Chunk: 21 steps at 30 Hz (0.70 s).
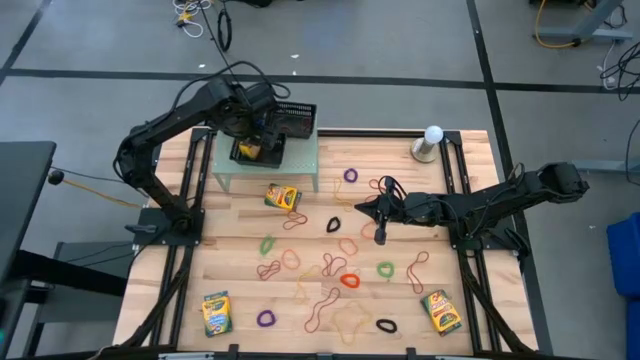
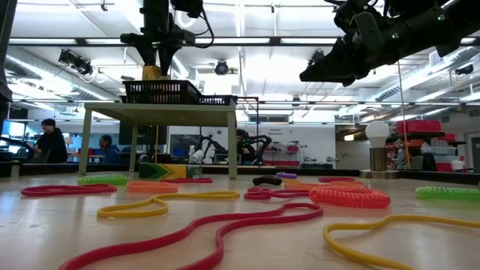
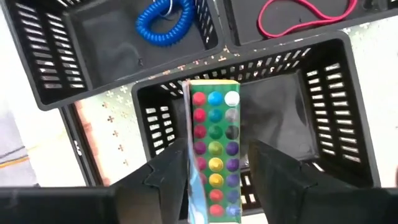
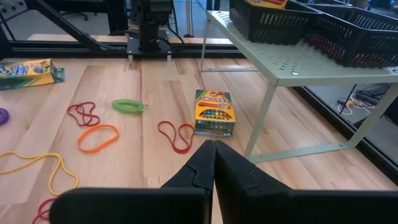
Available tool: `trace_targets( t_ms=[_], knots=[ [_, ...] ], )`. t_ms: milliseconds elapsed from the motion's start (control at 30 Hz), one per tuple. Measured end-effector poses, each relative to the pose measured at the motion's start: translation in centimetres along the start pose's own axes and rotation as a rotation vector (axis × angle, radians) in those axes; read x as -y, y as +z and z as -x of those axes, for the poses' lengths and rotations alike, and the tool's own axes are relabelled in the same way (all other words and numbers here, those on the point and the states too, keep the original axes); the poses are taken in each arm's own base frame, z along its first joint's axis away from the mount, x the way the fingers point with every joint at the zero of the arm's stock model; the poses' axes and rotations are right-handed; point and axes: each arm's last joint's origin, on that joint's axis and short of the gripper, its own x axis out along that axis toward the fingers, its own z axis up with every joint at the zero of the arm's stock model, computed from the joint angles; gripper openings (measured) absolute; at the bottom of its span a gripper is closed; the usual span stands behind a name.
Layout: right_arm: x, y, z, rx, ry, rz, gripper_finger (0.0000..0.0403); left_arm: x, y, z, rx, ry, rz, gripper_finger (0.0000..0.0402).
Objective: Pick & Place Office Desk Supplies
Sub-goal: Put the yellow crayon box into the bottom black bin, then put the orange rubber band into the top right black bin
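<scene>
Nearest the front edge of the wooden table [image 1: 240, 290] we see two crayon boxes, one at the front left [image 1: 215, 312] and one at the front right [image 1: 441, 310], with rubber bands [image 1: 330, 270] of many colours strewn between and behind them. From table height, a red loop [image 2: 202, 229] and yellow loops [image 2: 157, 204] lie closest.

Further in, our right gripper [image 1: 378, 212] hangs above the bands in the middle of the table, its fingers [image 4: 214, 165] pressed together and holding nothing. Just past it a third crayon box [image 1: 282, 197] lies flat on the wood beside the legs of a pale green shelf [image 1: 300, 160].

At the back, on that shelf, stand black mesh trays [image 1: 297, 118]. Our left gripper [image 3: 217, 177] hovers over the nearest tray [image 3: 323, 124], and a fourth crayon box [image 3: 214, 149] stands between its parted fingers [image 3: 283, 168]; the far finger shows a gap to the box. Neighbouring trays hold a blue coil [image 3: 163, 25] and a red band [image 3: 305, 15]. A white ball on a stand [image 1: 430, 142] sits at the back right.
</scene>
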Motion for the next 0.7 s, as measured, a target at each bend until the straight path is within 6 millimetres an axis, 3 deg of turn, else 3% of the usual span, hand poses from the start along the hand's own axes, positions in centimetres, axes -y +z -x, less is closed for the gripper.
trace_targets(
  t_ms=[500,700],
  knots=[
    [0.0,0.0,0.0,0.000,-0.003,0.000,0.0013,0.1,-0.1,0.2,0.001,0.003,-0.087,0.0188],
    [0.0,0.0,0.0,0.000,-0.002,0.008,0.0013,-0.2,0.5,2.1,0.062,-0.042,-0.121,0.0187]
  ],
)
